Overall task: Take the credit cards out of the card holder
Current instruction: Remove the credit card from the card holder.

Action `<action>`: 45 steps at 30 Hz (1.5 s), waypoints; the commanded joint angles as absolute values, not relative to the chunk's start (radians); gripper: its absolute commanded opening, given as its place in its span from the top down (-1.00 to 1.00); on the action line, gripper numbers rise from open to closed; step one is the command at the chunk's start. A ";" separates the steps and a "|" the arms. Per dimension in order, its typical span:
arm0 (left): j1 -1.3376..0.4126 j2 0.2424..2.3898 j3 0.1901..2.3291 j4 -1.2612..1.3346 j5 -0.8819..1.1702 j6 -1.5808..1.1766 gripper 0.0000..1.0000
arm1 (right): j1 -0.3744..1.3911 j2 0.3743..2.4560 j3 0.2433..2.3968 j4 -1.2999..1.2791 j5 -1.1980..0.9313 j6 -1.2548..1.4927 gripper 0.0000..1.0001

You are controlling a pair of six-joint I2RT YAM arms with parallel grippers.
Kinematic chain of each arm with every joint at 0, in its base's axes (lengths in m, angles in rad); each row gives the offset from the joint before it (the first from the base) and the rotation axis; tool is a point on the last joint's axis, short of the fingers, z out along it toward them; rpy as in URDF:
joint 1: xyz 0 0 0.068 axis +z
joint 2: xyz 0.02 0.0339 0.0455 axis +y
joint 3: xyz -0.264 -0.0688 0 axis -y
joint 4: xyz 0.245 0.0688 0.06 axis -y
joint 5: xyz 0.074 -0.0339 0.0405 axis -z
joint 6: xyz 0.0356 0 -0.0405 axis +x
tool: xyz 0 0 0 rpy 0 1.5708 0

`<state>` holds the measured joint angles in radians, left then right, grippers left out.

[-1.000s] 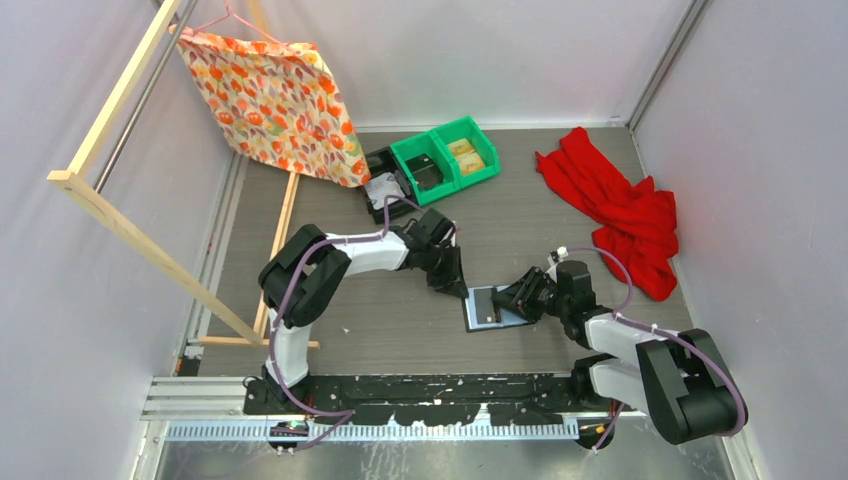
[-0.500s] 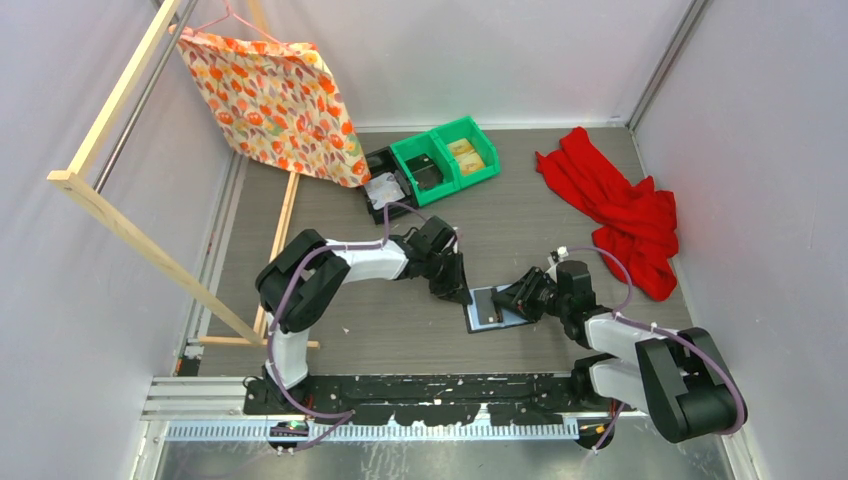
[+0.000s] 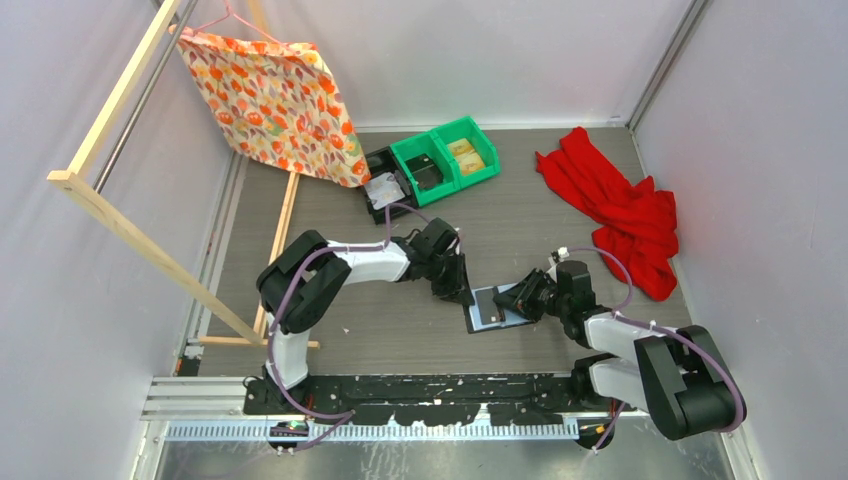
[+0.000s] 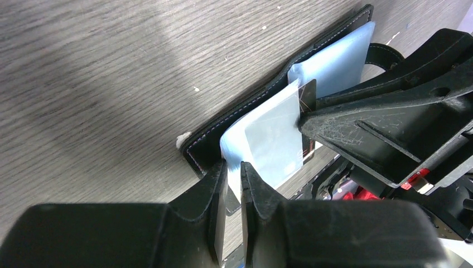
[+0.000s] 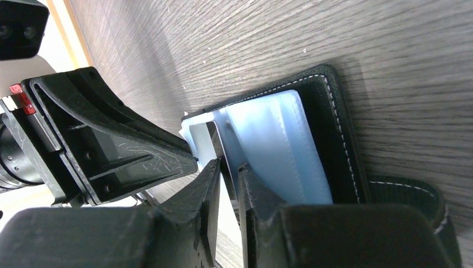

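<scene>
The black card holder [image 3: 480, 322] lies open on the table between both arms, pale blue sleeves [image 5: 279, 145] facing up. My left gripper [image 3: 462, 292] is at its left end, shut on the edge of a sleeve [image 4: 268, 139]; in the left wrist view the gripper [image 4: 234, 166] has that pale sheet between its fingers. My right gripper [image 3: 522, 298] comes in from the right. In the right wrist view this gripper [image 5: 228, 166] is shut on a credit card [image 5: 202, 139], pale with a dark edge, that sticks out of a sleeve. The card's dark edge [image 4: 308, 92] shows at the left finger's tip.
Green bins [image 3: 445, 160] and a black bin [image 3: 380, 185] stand at the back. A red cloth [image 3: 620, 205] lies at the right. A patterned cloth [image 3: 275, 100] hangs from a wooden rack [image 3: 120, 220] at the left.
My right gripper's jaws have narrowed onto the card. The left arm has shifted slightly, its grip unchanged.
</scene>
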<state>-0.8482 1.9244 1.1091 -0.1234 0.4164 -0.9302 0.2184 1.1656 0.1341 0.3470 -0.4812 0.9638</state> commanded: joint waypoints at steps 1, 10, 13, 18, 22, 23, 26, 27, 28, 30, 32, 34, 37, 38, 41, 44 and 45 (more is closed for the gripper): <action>-0.861 1.947 1.145 -0.179 0.394 -0.890 0.67 | 0.216 1.146 0.125 0.336 -0.456 0.963 0.61; -0.852 2.023 1.193 -0.237 0.376 -0.862 0.67 | 0.215 1.069 0.124 0.270 -0.435 0.961 0.92; -0.838 2.032 1.187 -0.252 0.377 -0.848 0.68 | 0.215 1.056 0.121 0.260 -0.431 0.965 0.92; -0.816 2.043 1.166 -0.277 0.377 -0.824 0.68 | 0.215 1.050 0.118 0.258 -0.433 0.966 0.86; -0.806 2.042 1.146 -0.273 0.379 -0.814 0.68 | 0.215 1.043 0.117 0.259 -0.445 0.965 0.99; -0.803 2.043 1.144 -0.273 0.378 -0.811 0.68 | 0.215 1.042 0.118 0.257 -0.446 0.964 0.98; -0.792 2.043 1.137 -0.274 0.377 -0.803 0.68 | 0.214 1.045 0.118 0.256 -0.452 0.965 0.76; -0.788 2.044 1.136 -0.276 0.377 -0.799 0.69 | 0.215 1.047 0.118 0.259 -0.456 0.966 0.71; -0.784 2.044 1.136 -0.278 0.377 -0.796 0.69 | 0.214 1.052 0.118 0.267 -0.459 0.969 0.68; -0.777 2.041 1.134 -0.280 0.379 -0.789 0.68 | 0.214 1.065 0.115 0.289 -0.473 0.978 0.74; -0.771 2.040 1.135 -0.288 0.377 -0.780 0.69 | 0.214 1.087 0.110 0.324 -0.487 0.992 0.83; -0.765 2.035 1.138 -0.296 0.375 -0.770 0.69 | 0.215 1.115 0.105 0.360 -0.499 1.001 0.96; -0.750 2.029 1.142 -0.310 0.373 -0.750 0.69 | 0.214 1.170 0.098 0.423 -0.518 1.012 0.98; -0.744 2.027 1.144 -0.318 0.372 -0.740 0.69 | 0.214 1.190 0.097 0.445 -0.526 1.018 0.98; -0.730 2.020 1.156 -0.350 0.367 -0.709 0.69 | 0.215 1.266 0.094 0.535 -0.549 1.037 0.98; -0.717 2.018 1.173 -0.373 0.364 -0.688 0.69 | 0.216 1.333 0.096 0.624 -0.560 1.062 0.98; -0.713 2.014 1.180 -0.382 0.360 -0.682 0.69 | 0.216 1.352 0.093 0.659 -0.557 1.072 0.98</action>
<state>-0.7513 1.9858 1.1866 -0.2352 0.5285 -0.7845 0.2150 1.2861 0.1135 0.5354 -0.5476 1.0447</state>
